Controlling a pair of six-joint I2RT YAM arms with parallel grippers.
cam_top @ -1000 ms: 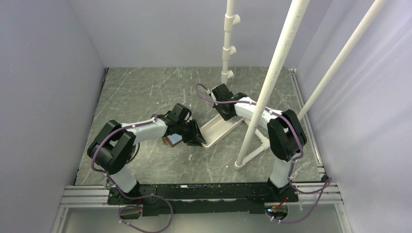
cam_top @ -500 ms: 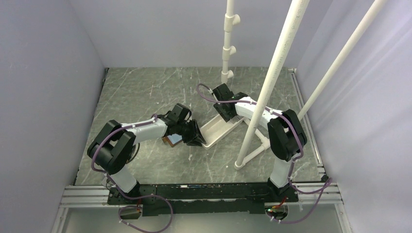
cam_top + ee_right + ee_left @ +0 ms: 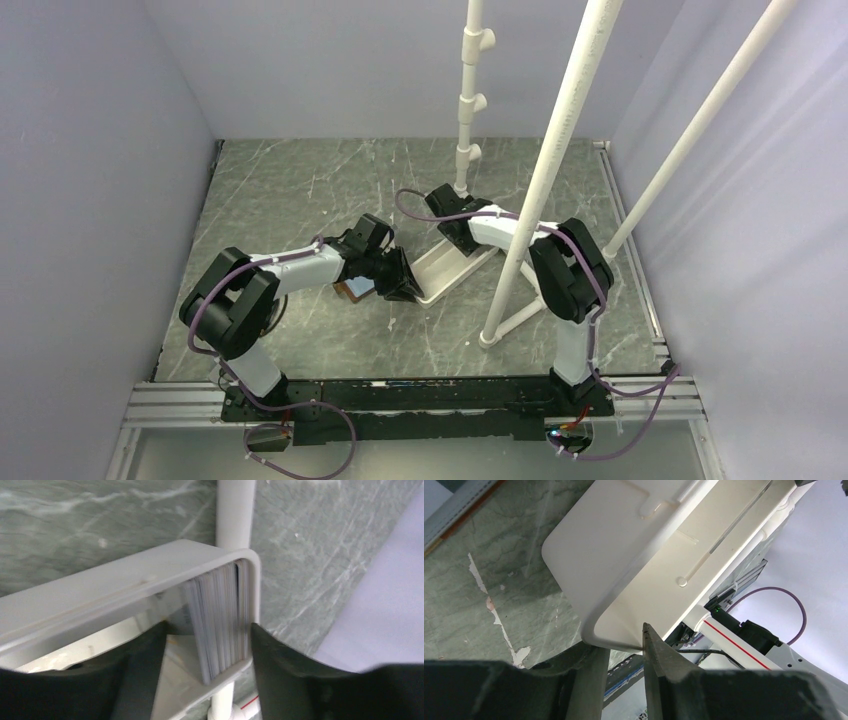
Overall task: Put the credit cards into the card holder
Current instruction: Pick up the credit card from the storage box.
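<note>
Several credit cards (image 3: 220, 610) stand on edge in a tight stack at the end of a long white tray (image 3: 125, 580). My right gripper (image 3: 207, 627) is open, one finger on each side of the stack, over the tray's far end (image 3: 458, 240). My left gripper (image 3: 621, 640) is closed on the rim at the tray's near corner (image 3: 624, 540), one finger inside the wall and one outside. In the top view the left gripper (image 3: 408, 285) is at the tray's near-left end (image 3: 440, 275). The brown leather card holder (image 3: 353, 290) lies on the table just left of it, partly under the left wrist.
A white upright pipe (image 3: 470, 90) stands just behind the tray and shows in the right wrist view (image 3: 235, 510). A slanted white pipe (image 3: 540, 170) crosses in front of the right arm to a foot on the table. Another slanted pipe (image 3: 700, 120) is at the right. Walls enclose the table.
The right arm has swung left and its gripper has shifted a little left along the tray's far end. The left arm, tray and card holder have not moved.
</note>
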